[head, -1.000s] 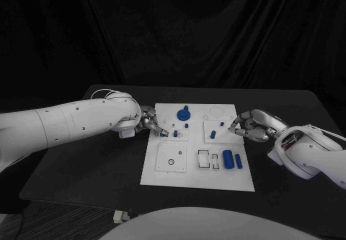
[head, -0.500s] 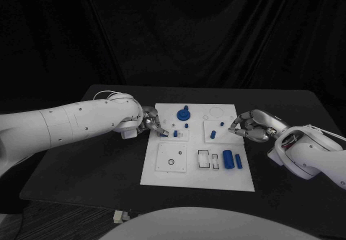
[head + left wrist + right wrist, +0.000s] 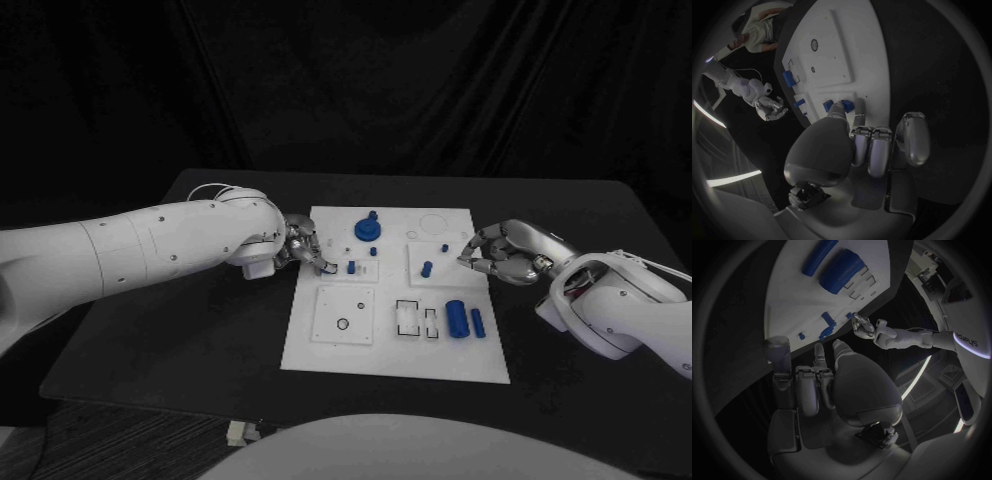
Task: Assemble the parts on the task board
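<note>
Head view: left hand (image 3: 300,248) has crept slightly inward at the task board (image 3: 397,345)'s left edge, fingertips pinching a small blue part (image 3: 828,105) there. Right hand (image 3: 502,254) stays put at the right edge, fingers curled together, holding nothing.

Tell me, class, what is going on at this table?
A robot is assembling blue parts on a white task board. Its left hand sits at the board's left edge, fingertips at a small blue peg. Its right hand rests curled at the right edge, holding nothing visible. Two larger blue cylinders lie unplaced near the front right.
</note>
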### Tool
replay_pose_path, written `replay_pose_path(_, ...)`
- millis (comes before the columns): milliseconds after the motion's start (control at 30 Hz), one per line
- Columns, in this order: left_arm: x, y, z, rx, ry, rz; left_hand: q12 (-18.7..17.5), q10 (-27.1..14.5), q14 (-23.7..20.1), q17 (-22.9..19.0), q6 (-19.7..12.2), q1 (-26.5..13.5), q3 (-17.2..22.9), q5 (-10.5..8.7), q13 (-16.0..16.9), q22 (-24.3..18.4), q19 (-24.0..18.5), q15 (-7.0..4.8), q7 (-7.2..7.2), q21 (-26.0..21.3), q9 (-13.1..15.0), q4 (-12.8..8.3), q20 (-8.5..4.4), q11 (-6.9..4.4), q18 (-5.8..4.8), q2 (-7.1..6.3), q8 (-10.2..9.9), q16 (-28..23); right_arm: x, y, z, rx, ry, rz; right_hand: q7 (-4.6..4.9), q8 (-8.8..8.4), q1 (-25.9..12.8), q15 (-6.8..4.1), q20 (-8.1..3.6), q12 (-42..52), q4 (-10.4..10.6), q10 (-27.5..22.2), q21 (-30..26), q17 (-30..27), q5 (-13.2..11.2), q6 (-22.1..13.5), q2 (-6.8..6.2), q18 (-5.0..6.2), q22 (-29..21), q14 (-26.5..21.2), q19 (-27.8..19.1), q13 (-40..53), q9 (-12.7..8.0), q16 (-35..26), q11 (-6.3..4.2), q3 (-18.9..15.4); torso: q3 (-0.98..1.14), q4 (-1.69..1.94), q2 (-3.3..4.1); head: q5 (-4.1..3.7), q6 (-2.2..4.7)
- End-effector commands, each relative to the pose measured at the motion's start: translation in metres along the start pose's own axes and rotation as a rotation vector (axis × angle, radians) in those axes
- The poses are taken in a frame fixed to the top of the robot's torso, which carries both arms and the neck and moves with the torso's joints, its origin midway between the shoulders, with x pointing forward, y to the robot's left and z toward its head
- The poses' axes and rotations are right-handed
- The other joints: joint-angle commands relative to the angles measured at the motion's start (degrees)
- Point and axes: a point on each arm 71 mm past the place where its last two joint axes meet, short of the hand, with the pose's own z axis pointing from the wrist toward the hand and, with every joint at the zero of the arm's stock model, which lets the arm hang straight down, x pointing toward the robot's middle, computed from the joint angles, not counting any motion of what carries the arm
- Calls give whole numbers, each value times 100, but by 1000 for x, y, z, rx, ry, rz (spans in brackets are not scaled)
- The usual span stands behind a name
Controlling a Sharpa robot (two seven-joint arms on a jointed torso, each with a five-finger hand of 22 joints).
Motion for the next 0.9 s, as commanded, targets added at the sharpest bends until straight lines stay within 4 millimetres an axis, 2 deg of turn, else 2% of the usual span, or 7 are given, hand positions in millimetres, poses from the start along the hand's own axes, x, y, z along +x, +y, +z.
replay_pose_path(33,13,3,4,-13,59,13,-44,189,533,1419,39,334,66,26,922,1039,-6,-50,-12,-9,-1097,-14,-56,-110,96,178,54,-31,2,-1,0,17,9,0,-16,25,53,-23,-15,20,3,587,-35,1510,28,-27,0,119,502,605,-17,1509,3,17,-16,27,1,2,-3,8,-1)
replay_pose_path(333,12,4,4,-9,47,7,-124,139,510,1389,6,833,406,-72,867,1036,-11,-109,-73,-18,-990,-251,-117,-169,96,159,297,-59,2,-1,-1,19,15,0,-17,28,63,-24,-16,20,-1,587,-53,1510,29,-27,6,122,498,605,-20,1509,3,17,-16,35,2,2,-3,17,-1)
replay_pose_path(433,11,4,3,-8,35,1,-152,136,520,1400,-115,1235,1335,-1724,845,1046,3,-126,-79,22,-822,-396,-172,-183,88,70,542,-47,3,-2,-1,21,18,0,-17,28,63,-24,-16,20,-1,587,-53,1510,29,-27,6,122,498,605,-20,1509,3,17,-16,35,2,3,-2,21,-1)
replay_pose_path(500,11,5,3,-8,29,-2,-154,142,524,1403,-145,1151,1677,-1688,841,1045,6,-128,-66,27,-762,-351,-160,-193,86,-100,645,-43,3,-2,-1,21,19,0,-17,28,63,-24,-16,20,-1,587,-53,1510,29,-27,6,122,498,605,-20,1509,3,17,-16,35,-1,2,-3,32,-1)
replay_pose_path(533,11,5,3,-8,26,-3,-153,156,529,1407,-305,888,2557,-1701,835,1048,18,-91,-62,43,-657,-194,-203,-198,104,-493,831,-39,3,-2,-1,22,19,0,-17,29,69,-24,-16,20,-4,587,-52,1510,30,-27,10,121,499,605,-19,1509,3,17,-17,39,1,2,-3,33,-1)
replay_pose_path(700,9,7,2,-7,4,-14,-152,170,538,1417,-293,297,4127,-1631,821,1055,44,-119,-85,69,-457,-376,-168,-193,83,-1154,1254,-27,4,-2,-1,25,23,0,-18,32,77,-24,-17,20,-7,587,-59,1510,31,-25,16,122,498,605,-20,1509,3,17,-17,45,2,1,-3,52,-1)
replay_pose_path(900,8,9,0,-9,-20,-26,-137,190,558,1442,-310,-75,4680,-1558,821,1066,76,-147,-72,108,-368,-630,-160,-199,72,-1313,1423,-3,4,-3,-1,28,26,0,-20,38,88,-25,-17,20,-13,587,-66,1510,32,-20,23,123,496,605,-21,1509,4,17,-18,54,0,1,-3,56,-1)
